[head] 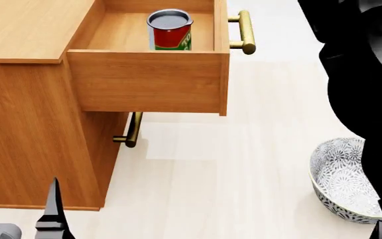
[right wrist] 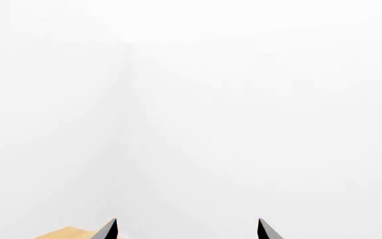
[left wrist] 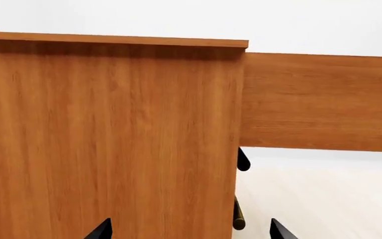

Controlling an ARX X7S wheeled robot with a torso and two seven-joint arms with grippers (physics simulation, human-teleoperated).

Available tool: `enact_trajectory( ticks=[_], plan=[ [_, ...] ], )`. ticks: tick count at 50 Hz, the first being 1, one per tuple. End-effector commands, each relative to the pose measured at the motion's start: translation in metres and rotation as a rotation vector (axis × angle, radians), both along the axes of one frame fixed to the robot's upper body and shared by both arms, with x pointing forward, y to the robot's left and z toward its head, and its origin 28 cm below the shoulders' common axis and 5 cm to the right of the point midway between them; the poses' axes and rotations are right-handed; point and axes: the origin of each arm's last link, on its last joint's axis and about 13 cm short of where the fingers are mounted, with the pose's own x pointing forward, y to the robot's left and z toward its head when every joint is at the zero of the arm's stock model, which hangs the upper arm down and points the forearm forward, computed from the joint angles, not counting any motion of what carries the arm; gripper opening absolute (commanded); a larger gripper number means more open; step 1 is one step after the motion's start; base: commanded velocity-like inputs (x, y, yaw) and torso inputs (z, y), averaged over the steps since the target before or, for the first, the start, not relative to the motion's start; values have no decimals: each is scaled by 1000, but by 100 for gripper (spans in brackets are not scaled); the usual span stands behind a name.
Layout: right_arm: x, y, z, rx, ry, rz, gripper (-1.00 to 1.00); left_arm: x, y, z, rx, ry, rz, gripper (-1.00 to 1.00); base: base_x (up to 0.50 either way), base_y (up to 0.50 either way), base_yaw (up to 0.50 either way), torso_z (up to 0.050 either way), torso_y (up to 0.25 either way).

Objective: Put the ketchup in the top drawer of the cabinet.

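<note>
The ketchup [head: 170, 30], a red tin with a silver top, stands upright inside the top drawer [head: 144, 79], which is pulled out of the cabinet [head: 25, 114]. The drawer's brass handle [head: 245, 32] points right. My left gripper [head: 17, 196] is open and empty, low in front of the cabinet's side. In the left wrist view it [left wrist: 191, 231] faces the cabinet side [left wrist: 111, 139], with the drawer's side [left wrist: 324, 102] beyond. My right gripper [right wrist: 187, 229] is open and empty, facing a white wall. My right arm [head: 363, 74] fills the head view's right edge.
A grey patterned bowl [head: 340, 179] sits on the pale floor at the right, partly behind my right arm. The lower drawer's brass handle [head: 133, 130] sticks out under the open drawer and also shows in the left wrist view [left wrist: 238, 219].
</note>
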Motion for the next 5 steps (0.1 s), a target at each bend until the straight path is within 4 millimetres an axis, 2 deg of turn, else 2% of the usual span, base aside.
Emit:
enact_trajectory(
  ticks=[1, 5],
  plan=[
    [-43, -6, -32, -2, -74, -75, 100, -2, 1, 3, 2, -9, 0, 100, 0, 0, 0, 0, 0],
    [-46, -7, -42, 15, -61, -75, 100, -2, 0, 4, 3, -10, -3, 100, 0, 0, 0, 0, 0]
  ],
)
